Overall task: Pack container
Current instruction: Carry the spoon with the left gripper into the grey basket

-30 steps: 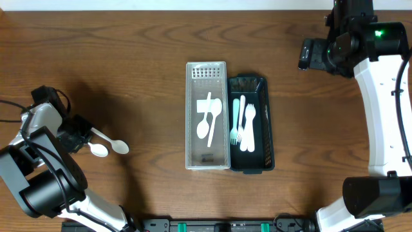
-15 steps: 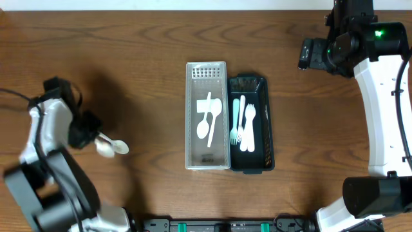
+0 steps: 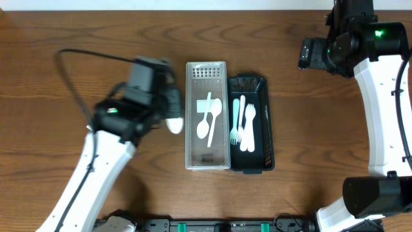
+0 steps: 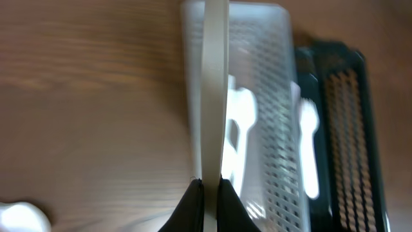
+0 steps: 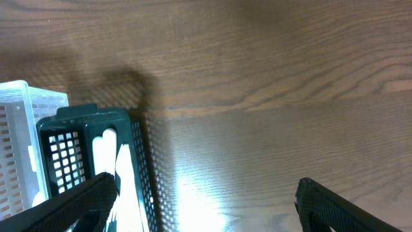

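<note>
i have the left gripper (image 4: 210,187) clamped on a spoon (image 4: 215,90) beside the clear tray (image 3: 191,138), not yet dropped in; other cutlery (image 3: 246,125) is packed except one spoon still on the table at left; right gripper (image 5: 206,200) spread, empty.

Clear tray (image 3: 207,166) and dark basket (image 3: 269,129) touching at table (image 3: 309,161) centre, left arm (image 3: 109,154) close against tray's left wall, open wood toward left edge and between basket and right arm (image 3: 380,96) along right edge.

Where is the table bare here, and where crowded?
Bare table between the dark basket and the right arm, and across the far-left side. Crowded: the left gripper, shut on a white spoon, hangs beside the white basket, which abuts the dark one.
</note>
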Controlling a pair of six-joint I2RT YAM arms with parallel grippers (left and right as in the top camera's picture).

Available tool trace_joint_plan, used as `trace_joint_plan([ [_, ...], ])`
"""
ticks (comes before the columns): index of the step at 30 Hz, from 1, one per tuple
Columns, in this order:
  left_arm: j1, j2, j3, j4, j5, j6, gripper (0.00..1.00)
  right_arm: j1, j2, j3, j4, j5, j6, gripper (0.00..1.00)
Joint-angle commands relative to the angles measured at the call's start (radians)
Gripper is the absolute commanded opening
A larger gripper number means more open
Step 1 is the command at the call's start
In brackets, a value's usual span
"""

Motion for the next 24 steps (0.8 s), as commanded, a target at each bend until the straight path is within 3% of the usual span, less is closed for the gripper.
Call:
trace_joint_plan([
  [1, -0.095, 0.084, -0.001, 0.024, -0.005, 0.077, 0.06, -0.005, 0.001, -0.004, 0.000, 0.007, -0.013, 0.92],
  [6, -0.159, 0.233, -0.001, 0.057, -0.005, 0.103, 0.06, -0.005, 0.001, -0.004, -0.005, 0.007, -0.013, 0.92],
  [16, -0.162, 0.476, -0.001, 0.077, -0.005, 0.103, 0.08, -0.005, 0.001, -0.004, -0.007, 0.007, -0.014, 0.93],
  [20, -0.162, 0.478, -0.001, 0.076, -0.005, 0.123, 0.38, -0.005, 0.001, -0.004, -0.007, 0.007, -0.014, 0.93],
  [24, -0.162, 0.446, 0.005, 0.064, -0.006, 0.194, 0.44, -0.005, 0.001, -0.004, -0.007, 0.007, -0.014, 0.93],
])
